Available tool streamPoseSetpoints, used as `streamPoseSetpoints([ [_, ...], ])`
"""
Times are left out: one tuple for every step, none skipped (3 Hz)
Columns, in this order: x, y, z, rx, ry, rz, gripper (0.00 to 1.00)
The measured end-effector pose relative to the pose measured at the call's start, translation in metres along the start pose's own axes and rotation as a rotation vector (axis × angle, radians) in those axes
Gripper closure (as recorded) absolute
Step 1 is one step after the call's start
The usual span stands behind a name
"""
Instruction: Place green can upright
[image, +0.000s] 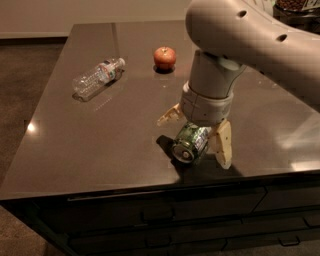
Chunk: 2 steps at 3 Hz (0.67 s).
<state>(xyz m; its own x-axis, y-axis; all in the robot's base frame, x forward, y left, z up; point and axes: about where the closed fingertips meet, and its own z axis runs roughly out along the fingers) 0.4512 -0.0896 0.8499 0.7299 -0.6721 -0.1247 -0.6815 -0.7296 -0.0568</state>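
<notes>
Camera view: green can lying sideways near the front edge of the table, silver end facing out. Gripper parked over it, fingers spread open, one on each side.

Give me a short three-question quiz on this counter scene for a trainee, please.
1. How does the green can rest on the counter?
2. True or false: the plastic bottle lies on its side, toward the picture's left of the apple.
3. Where is the gripper?
A. Low over the green can, open, with a finger on either side of it
B. Shut on the apple
C. Beside the plastic bottle

Key
1. On its side, near the front edge, one silver end toward the camera.
2. True.
3. A.
</notes>
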Motion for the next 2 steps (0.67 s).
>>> streamPoseSetpoints([
  [-0.0068, -0.008, 0.0041, 0.007, 0.024, -0.011, 0.18],
  [-0.0049, -0.0159, 0.0038, -0.004, 0.056, 0.03, 0.4],
])
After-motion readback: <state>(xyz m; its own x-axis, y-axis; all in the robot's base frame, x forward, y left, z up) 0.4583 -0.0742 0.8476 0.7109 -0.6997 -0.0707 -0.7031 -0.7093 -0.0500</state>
